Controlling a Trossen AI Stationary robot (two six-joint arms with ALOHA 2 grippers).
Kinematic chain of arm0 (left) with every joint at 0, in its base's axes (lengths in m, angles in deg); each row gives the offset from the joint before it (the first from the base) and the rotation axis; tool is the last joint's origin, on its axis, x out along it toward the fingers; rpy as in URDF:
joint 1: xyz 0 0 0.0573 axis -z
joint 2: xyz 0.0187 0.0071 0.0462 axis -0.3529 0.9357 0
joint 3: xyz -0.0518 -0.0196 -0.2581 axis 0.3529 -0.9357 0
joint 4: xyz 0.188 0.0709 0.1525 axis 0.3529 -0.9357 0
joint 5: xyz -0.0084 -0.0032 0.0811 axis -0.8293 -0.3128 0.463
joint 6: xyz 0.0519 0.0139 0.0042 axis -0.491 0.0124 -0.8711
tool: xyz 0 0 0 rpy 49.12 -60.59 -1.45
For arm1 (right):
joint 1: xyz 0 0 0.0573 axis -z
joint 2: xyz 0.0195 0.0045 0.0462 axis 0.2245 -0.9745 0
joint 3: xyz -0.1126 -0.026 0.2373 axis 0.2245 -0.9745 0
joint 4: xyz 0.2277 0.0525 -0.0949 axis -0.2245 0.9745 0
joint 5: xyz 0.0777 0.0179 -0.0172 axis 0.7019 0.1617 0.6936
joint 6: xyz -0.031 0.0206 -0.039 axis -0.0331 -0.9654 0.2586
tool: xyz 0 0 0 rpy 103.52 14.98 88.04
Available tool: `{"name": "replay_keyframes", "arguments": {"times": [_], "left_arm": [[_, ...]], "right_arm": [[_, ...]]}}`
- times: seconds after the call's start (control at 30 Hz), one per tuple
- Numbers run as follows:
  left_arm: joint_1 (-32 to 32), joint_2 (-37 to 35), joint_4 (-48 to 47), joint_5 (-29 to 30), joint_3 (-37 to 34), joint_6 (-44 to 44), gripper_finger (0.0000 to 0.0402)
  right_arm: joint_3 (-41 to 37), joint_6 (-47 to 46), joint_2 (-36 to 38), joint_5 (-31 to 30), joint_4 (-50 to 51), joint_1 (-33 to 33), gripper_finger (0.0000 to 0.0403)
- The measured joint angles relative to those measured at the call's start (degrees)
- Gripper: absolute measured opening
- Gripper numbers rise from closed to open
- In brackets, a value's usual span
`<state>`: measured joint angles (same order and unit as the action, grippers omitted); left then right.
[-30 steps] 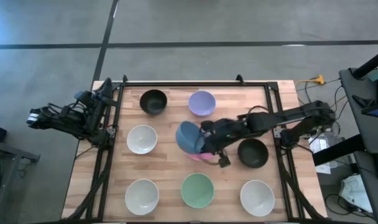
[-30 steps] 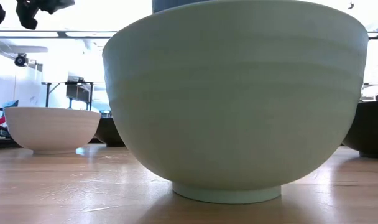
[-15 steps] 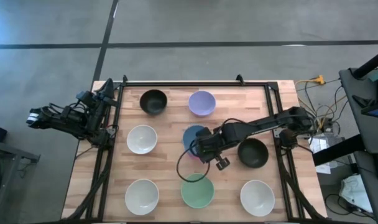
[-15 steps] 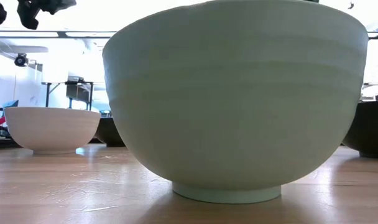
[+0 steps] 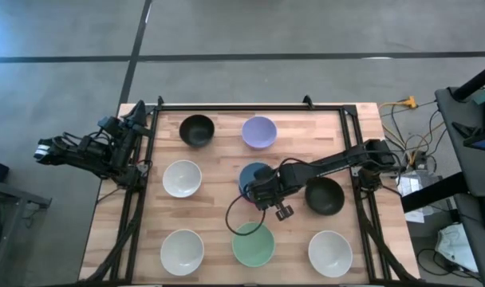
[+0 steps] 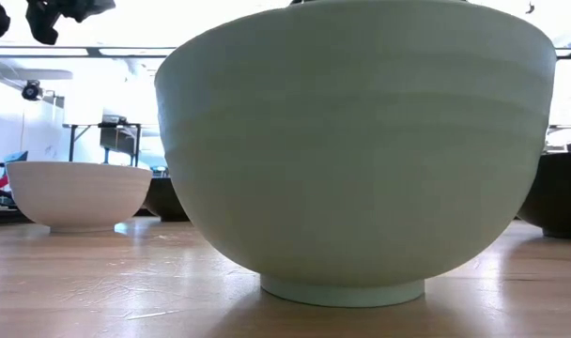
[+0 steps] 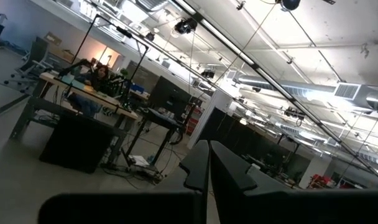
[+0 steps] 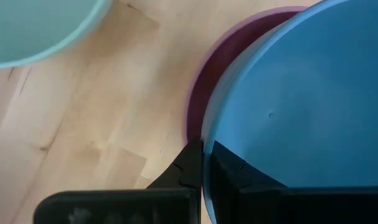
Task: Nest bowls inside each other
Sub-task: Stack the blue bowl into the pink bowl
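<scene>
The blue bowl [image 5: 253, 174] sits inside the pink bowl [image 8: 220, 62] at the table's middle. My right gripper [image 5: 262, 191] is at the blue bowl's near rim, shut on it. Around them stand the mint green bowl [image 5: 253, 244], two black bowls [image 5: 197, 129] [image 5: 324, 196], the lavender bowl [image 5: 258, 131] and three white bowls [image 5: 182, 178] [image 5: 182, 250] [image 5: 330, 253], each on its foot on the wood. My left gripper [image 7: 209, 163] is shut and parked off the table's left edge. My right gripper pinches the blue bowl's rim [image 8: 206, 163] on its near side, one finger [image 8: 190, 167] outside the wall and one [image 8: 231, 171] inside. The fingers come from above, pointing down. The blue bowl rests level inside the pink bowl, whose rim shows around it.
The mint green bowl [image 6: 361, 150] fills the low view; a white bowl [image 6: 79, 192] and a black bowl [image 6: 560, 197] flank it. The black frame rails [image 5: 147, 159] run along the table's sides. Bare wood lies between the bowls.
My right gripper has moved down and slightly toward the table's right and front, staying shut on the blue bowl. The blue bowl, held lifted and tilted over the pink bowl a second ago, has come level and settled into the pink bowl, covering nearly all of it.
</scene>
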<state>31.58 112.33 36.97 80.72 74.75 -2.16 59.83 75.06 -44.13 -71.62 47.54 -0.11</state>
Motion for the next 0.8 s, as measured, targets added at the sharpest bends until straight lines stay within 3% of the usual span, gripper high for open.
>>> {"name": "replay_keyframes", "arguments": {"times": [0.63, 0.8], "left_arm": [[0.0, -0.1, 0.0, 0.4, 0.0, 0.1, 0.0], [0.0, -0.1, 0.0, 0.4, 0.0, 0.1, 0.0]], "right_arm": [[-0.1, 2.4, -3.3, 0.3, -1.2, -0.1, 0.0009], [-0.1, 1.4, -2.8, 1.5, -1.4, 0.0, 0.0029]]}}
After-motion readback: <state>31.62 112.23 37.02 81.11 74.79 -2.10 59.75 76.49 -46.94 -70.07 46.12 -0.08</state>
